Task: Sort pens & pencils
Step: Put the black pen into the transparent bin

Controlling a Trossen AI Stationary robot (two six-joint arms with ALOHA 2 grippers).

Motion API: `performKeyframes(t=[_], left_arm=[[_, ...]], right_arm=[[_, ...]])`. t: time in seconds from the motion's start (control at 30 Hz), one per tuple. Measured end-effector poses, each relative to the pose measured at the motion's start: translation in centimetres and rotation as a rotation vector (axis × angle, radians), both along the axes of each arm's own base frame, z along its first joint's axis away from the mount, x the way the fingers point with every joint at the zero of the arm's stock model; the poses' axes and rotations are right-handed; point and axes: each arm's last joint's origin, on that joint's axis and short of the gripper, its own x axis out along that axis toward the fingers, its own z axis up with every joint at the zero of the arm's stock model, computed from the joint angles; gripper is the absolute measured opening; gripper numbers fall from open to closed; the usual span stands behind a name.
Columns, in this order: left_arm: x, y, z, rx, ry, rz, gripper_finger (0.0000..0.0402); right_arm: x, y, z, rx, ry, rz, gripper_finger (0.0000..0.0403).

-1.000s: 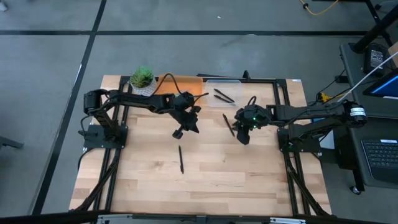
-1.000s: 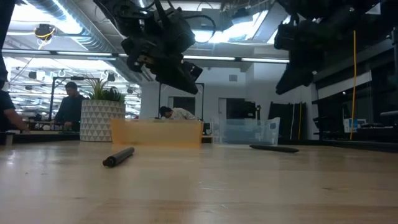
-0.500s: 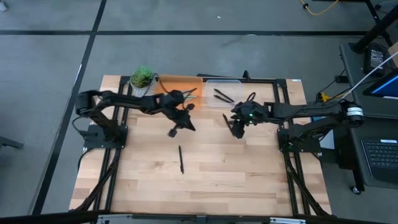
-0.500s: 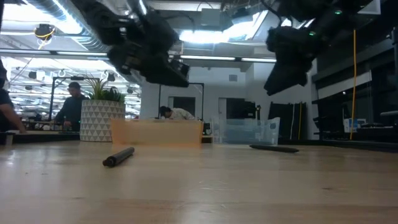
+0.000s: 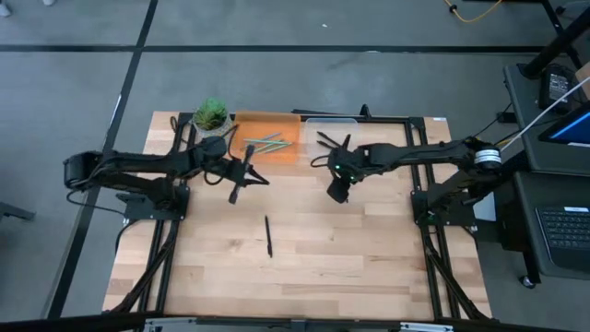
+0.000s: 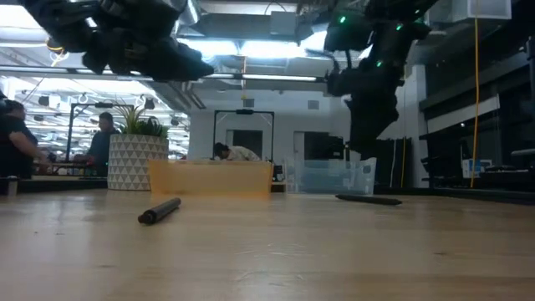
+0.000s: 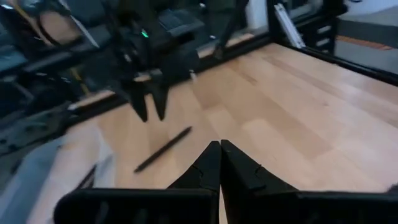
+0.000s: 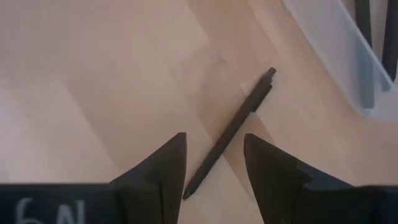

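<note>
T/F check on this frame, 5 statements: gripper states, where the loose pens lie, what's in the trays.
1. The right gripper is open above a black pen on the table. True.
2. The left gripper holds a pencil. False: its fingers are shut on nothing.
3. The orange tray holds light blue-grey pencils. True.
4. The clear tray sits left of the orange tray in the high view. False: it sits to its right.
5. No pen lies on the table's middle. False: a second black pen lies there, apart from both grippers.
</note>
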Motion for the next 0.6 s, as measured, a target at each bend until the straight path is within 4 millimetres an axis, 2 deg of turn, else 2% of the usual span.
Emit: performKeyframes(t=[0.2,0.6], left_arm=[[-1.4,-0.3,-0.6,0.01,-0.009,0.05,0.0],[-1.4,-0.3,-0.6,0.016,-0.011,0.061,0.0]], right_arm=[[0.6,-1.0,-2.2,0.057,0.087,-0.079,0.0162],[0.9,-1.3,-4.3,0.083,0.163,-0.102,0.0162]])
